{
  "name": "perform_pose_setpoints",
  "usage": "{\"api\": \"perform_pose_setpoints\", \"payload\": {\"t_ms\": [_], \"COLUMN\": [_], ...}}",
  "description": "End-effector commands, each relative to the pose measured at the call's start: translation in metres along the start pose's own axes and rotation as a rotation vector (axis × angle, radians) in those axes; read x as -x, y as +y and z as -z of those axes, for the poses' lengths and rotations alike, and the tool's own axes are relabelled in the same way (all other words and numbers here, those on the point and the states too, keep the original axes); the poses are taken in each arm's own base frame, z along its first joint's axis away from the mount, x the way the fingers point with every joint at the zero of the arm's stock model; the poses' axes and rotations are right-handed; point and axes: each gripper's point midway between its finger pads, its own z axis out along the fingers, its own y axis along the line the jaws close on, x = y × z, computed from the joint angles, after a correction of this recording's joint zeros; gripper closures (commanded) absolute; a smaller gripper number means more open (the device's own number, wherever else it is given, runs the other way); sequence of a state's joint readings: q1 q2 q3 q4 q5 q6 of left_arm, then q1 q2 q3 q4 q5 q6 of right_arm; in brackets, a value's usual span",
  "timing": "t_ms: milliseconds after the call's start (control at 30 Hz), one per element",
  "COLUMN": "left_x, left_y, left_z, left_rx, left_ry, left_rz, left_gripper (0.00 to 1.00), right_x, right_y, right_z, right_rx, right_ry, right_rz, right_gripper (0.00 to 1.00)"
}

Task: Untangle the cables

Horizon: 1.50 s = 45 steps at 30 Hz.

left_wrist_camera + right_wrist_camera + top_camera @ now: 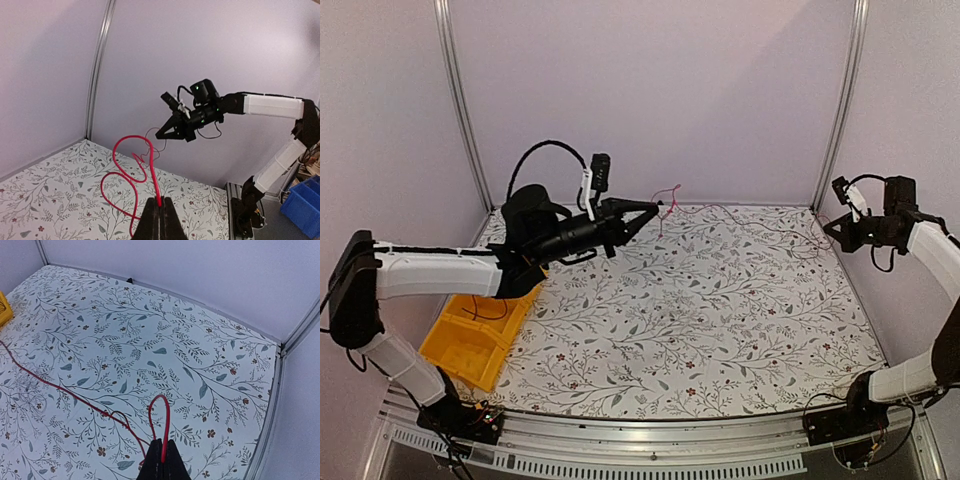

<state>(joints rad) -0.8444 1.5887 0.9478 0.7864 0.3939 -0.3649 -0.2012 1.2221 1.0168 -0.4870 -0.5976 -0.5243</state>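
**Cables strung between 2 arms.** 2 robot arms hold the cables (672, 190) between them above the far part of a table (720, 330) covered in a floral print.

The left fingers (655, 208), pressed together, pinch a red cable (118, 172) above the table's far edge, at the centre. From the left wrist, the cable rises out of the closed tips and curls in loose loops in the air ahead of them. A thin dark cable (156, 146) hangs just beyond the loops, near the right arm's tips across the table.

At the far right corner, the right fingers (832, 229) are likewise pressed together. The right wrist view shows them clamped on a red strand. It arches in 1 narrow loop just ahead of the tips, then runs off to the left over the print. A dark strand curves beside it near the loop. Whether these strands touch the cloth cannot be told.

From above, the cables show as a small red tangle at the left arm's tips. A fine line leads from there across the far part of the table toward the right arm.

A yellow bin (470, 340) sits at the table's left edge beneath the left arm. A blue bin (304, 205) stands off the table beyond the right arm's base.
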Motion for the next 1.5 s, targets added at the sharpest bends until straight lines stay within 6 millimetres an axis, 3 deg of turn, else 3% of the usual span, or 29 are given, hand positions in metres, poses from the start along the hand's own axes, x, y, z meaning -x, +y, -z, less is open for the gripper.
{"api": "perform_pose_setpoints", "payload": {"t_ms": [0,333,500,567,633,800,867,933,1100,1267,1467], "left_x": [0.058,0.151,0.184,0.189,0.189,0.183,0.176,0.181,0.22,0.265,0.3], "left_y": [-0.009,0.029,0.042,0.048,0.052,0.058,0.063,0.065,0.062,0.057,0.059], "left_z": [0.044,0.159,0.209,0.217,0.216,0.197,0.194,0.195,0.22,0.237,0.253], "left_rx": [0.042,0.537,0.705,0.738,0.736,0.691,0.696,0.718,0.853,0.953,1.055], "left_ry": [-0.075,-0.207,-0.246,-0.231,-0.198,-0.115,-0.08,-0.074,-0.097,-0.09,-0.072], "left_rz": [-0.104,-0.29,-0.316,-0.315,-0.308,-0.254,-0.227,-0.222,-0.297,-0.38,-0.426], "left_gripper": [1.0,1.0,1.0,1.0,1.0,1.0,1.0,1.0,1.0,1.0,1.0], "right_x": [-0.024,-0.058,-0.066,-0.05,-0.024,0.042,0.057,0.065,0.093,0.114,0.094], "right_y": [-0.044,-0.089,-0.088,-0.059,-0.014,0.132,0.17,0.195,0.239,0.261,0.258], "right_z": [-0.013,-0.022,-0.031,-0.039,-0.044,-0.033,-0.026,-0.026,-0.03,-0.032,-0.049], "right_rx": [-0.182,-0.408,-0.384,-0.209,-0.016,0.4,0.516,0.616,0.801,0.931,0.897], "right_ry": [0.076,0.179,0.188,0.136,0.072,-0.068,-0.085,-0.067,-0.063,-0.071,-0.024], "right_rz": [-0.006,-0.091,-0.126,-0.137,-0.103,0.138,0.184,0.209,0.244,0.238,0.228], "right_gripper": [1.0,1.0,1.0,1.0,1.0,1.0,0.98,0.93,0.79,0.61,0.56]}}
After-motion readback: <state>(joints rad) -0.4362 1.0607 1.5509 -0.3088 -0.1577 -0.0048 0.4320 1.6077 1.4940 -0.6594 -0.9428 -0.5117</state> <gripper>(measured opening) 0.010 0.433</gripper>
